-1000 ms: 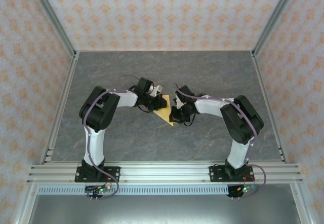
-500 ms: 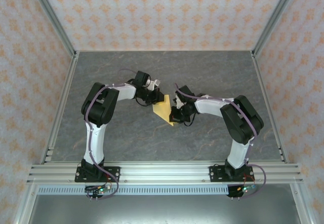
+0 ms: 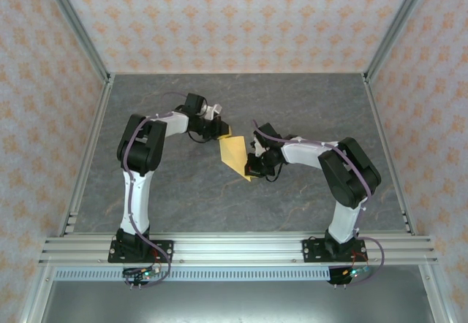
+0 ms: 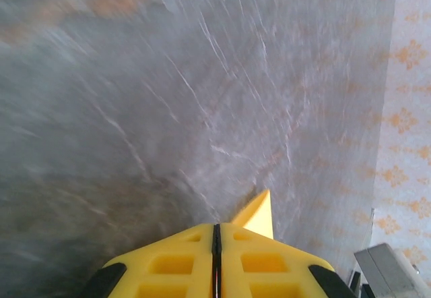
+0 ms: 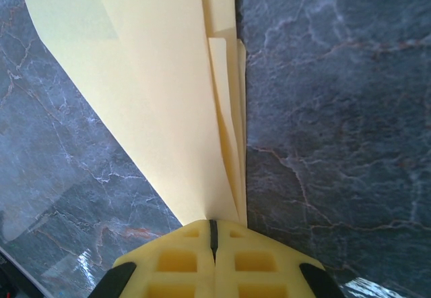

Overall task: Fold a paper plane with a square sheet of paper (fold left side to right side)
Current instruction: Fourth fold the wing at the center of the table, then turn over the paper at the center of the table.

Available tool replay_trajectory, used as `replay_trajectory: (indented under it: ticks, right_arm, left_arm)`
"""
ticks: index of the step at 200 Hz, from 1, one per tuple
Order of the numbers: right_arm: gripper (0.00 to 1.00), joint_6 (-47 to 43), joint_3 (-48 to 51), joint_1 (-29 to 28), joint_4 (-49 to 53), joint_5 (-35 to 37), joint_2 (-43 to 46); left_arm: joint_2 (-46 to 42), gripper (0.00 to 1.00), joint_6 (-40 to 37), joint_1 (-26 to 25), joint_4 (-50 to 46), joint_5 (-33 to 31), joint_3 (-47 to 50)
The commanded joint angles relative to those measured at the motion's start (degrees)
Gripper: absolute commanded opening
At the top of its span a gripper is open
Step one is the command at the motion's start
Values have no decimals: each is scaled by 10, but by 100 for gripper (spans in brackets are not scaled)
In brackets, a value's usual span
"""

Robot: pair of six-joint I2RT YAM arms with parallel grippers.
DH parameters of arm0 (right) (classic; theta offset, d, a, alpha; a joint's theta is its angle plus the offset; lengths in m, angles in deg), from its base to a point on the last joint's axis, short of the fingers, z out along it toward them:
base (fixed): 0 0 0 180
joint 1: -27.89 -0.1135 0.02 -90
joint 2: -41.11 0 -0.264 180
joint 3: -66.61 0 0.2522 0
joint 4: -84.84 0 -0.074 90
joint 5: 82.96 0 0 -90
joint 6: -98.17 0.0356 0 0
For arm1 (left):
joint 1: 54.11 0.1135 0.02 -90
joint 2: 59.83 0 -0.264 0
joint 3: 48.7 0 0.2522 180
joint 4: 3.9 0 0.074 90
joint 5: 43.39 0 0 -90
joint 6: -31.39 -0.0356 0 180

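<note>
The paper plane (image 3: 234, 153), a yellow-orange pointed wedge, sits mid-way across the grey marbled desk (image 3: 307, 104). Its near tip is hidden under the right end effector (image 3: 253, 168). The left end effector (image 3: 218, 127) is at its far corner, contact unclear.

Left wrist: the desk is blurred, the yellow ribbed fingers (image 4: 175, 264) are pressed together, and one paper tip pokes out beyond them.

Right wrist: smooth layered folds taper into fingers pinching them, the top cut off.

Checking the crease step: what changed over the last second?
The left gripper slid along the folded paper toward the far left, ending at its far corner and uncovering more of it. The right gripper stayed in place, shut on the paper's near end.
</note>
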Motion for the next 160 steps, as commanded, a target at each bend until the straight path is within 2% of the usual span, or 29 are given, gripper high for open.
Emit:
replay_trajectory:
  ticks: [1, 49, 82, 94, 107, 124, 145, 160]
  right_arm:
    - [0, -9, 30, 7, 110, 88, -18]
    - [0, -6, 22, 7, 66, 60, 9]
    - [6, 8, -4, 6, -11, 21, 41]
    - [11, 10, -10, 6, -37, 26, 61]
    - [26, 10, -13, 6, -54, 54, 88]
    - [39, 3, -7, 6, -68, 106, 125]
    - [50, -2, 18, 6, -87, 174, 180]
    - [55, 0, 45, 6, -106, 207, 217]
  left_arm:
    - [25, 10, -35, 27, -8, -55, -29]
    - [10, 11, -32, 49, -27, -38, -70]
    - [-70, 23, -35, 67, -32, -57, -45]
    - [-113, 29, -28, 71, -22, -73, -17]
    - [-152, 35, -19, 72, -14, -90, 23]
    - [-208, 40, 16, 71, 33, -96, 102]
    - [-262, 43, 68, 61, 100, -106, 211]
    - [-277, 43, 84, 39, 116, -110, 257]
